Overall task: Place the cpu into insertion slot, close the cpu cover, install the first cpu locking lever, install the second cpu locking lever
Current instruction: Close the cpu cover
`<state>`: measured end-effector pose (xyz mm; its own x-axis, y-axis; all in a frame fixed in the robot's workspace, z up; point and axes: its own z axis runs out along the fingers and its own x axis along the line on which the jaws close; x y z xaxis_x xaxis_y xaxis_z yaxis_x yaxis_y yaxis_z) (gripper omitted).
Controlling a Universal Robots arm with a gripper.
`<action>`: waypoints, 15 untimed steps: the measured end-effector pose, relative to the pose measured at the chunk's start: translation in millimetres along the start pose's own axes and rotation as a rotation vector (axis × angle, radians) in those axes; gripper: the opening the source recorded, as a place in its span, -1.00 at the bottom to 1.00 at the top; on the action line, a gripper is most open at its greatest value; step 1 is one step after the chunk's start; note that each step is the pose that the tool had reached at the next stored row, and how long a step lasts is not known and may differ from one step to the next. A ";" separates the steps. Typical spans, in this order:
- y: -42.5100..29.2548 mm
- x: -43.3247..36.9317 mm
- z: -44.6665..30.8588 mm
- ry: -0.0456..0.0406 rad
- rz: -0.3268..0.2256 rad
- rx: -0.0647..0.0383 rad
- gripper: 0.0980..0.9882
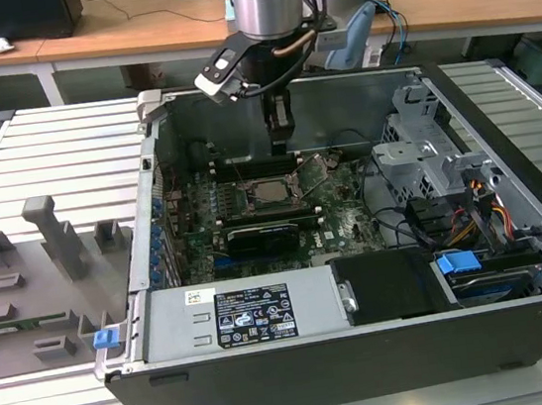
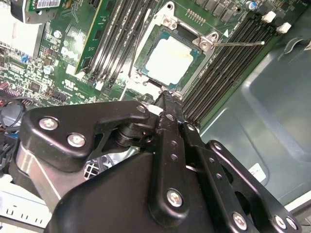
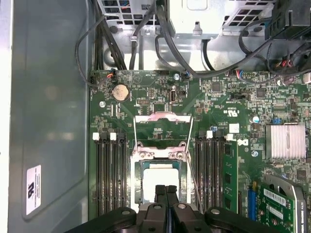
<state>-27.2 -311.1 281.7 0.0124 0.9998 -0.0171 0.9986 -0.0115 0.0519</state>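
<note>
While the arm hangs over the open computer case (image 1: 275, 387) in the exterior view, I read the gripper (image 1: 281, 141) as poised just above the green motherboard (image 1: 354, 222); in both wrist views its jaws are pressed together with nothing between them.

The cpu (image 3: 156, 177) lies flat in the insertion slot (image 3: 137, 180), pale metal top upward; in the second wrist view the same cpu (image 2: 170, 60) sits square within the slot's metal rim.

The cpu cover (image 3: 163, 118) is not closed; it stands raised from its hinge on the side of the slot away from the gripper, and green board shows through its square cut-out.

Two thin wire levers are unlatched; one lever (image 3: 193, 170) runs along one side of the slot, the other lever (image 3: 133, 133) along the opposite side.

The fingertips (image 3: 160, 191) overlap the cpu's nearest edge; whether they touch it I cannot tell.

Rows of black memory slots (image 3: 109, 174) flank the socket on both sides; a coin battery (image 3: 120, 91) sits beyond the raised cover.
</note>
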 end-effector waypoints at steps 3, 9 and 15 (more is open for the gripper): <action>3.1 0.3 0.1 -0.0001 0.000 0.000 -0.98; 12.4 1.2 0.6 -0.0002 0.000 0.000 -0.98; 19.2 1.7 1.0 -0.0003 0.000 0.001 -0.98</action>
<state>-8.0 -309.6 281.7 0.0123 0.9998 -0.0174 0.9986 -0.0114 0.0510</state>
